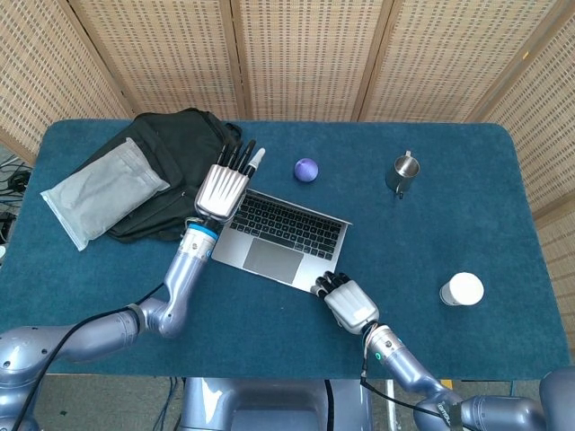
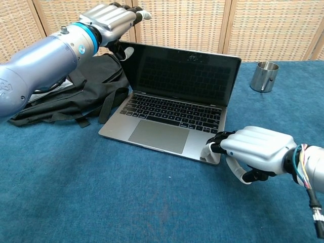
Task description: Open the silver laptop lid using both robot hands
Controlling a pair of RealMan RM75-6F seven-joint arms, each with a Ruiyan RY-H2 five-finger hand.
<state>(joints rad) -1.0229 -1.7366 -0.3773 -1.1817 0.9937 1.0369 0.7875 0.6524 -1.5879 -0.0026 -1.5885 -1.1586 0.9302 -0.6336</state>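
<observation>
- Now the black backpack (image 1: 162, 166) is lying at the table's (image 1: 467, 197) left end, just left of the laptop.
- The silver laptop (image 2: 174, 109) is sitting open mid-table, its screen upright.
- The left hand (image 2: 109, 19) is touching the lid's top left corner, fingers straight.
- The right hand (image 2: 253, 152) is pressing curled fingers on the base's front right corner.
</observation>
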